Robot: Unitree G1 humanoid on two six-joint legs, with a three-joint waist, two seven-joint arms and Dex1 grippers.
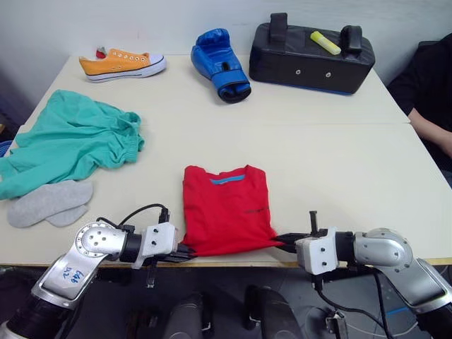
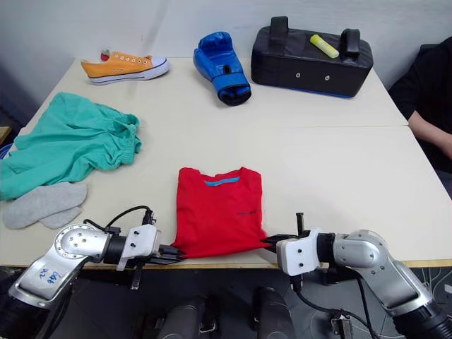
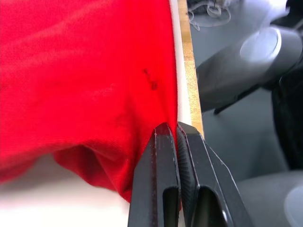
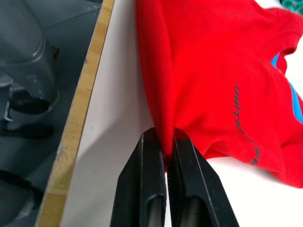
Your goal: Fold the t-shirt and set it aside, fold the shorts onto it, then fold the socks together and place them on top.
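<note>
T-shirt fold in hand: left tool (image 1: 185, 248) and right tool (image 1: 282, 242) are each pinching a near corner of the t-shirt (image 1: 227, 207) lying at the counter (image 1: 339, 162) edge; next, probably laying the near edge down flat and letting go.

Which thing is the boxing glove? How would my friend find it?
Look along the table's far edge, by the wall. Between the orange sneaker and the black padded bag sits the boxing glove. It's the only shiny blue thing there.
</note>
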